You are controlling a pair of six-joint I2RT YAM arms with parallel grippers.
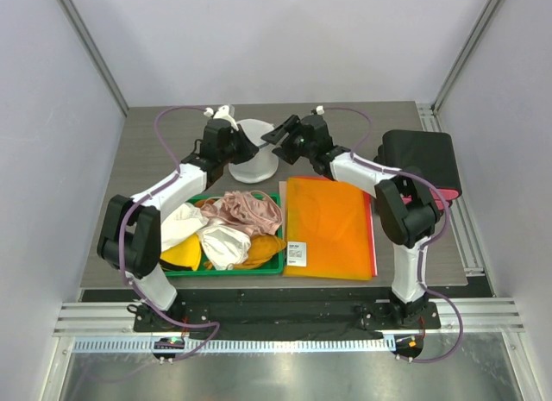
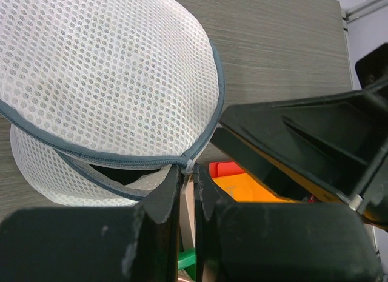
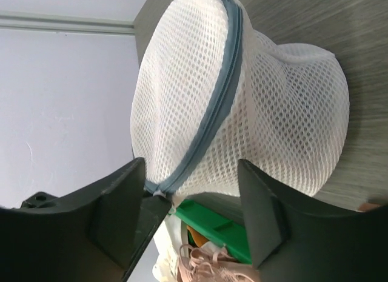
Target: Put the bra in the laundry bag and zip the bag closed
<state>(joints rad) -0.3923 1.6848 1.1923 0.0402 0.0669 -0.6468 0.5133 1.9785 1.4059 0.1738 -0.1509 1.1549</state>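
Both arms reach to the laundry bag (image 1: 252, 164), which sits at 12 o'clock on the grey table (image 1: 155, 159).

An orange folder (image 1: 332, 228) lies flat at 5 o'clock, a green tray (image 1: 226, 272) heaped with pink, white and yellow garments sits at 8 o'clock, and a black case (image 1: 423, 159) sits at 3 o'clock. The white mesh bag stands domed, and its grey zipper is partly undone. A dark patch (image 2: 121, 173) shows in the gap, and whether that is the bra cannot be told. The right gripper (image 3: 189, 167) faces the bag from its 3 o'clock side, fingers spread wide. The left gripper (image 2: 189, 182), at the bag's 9 o'clock side, has its fingers pressed nearly together, pinching the small zipper pull (image 2: 189, 167) at their tips.
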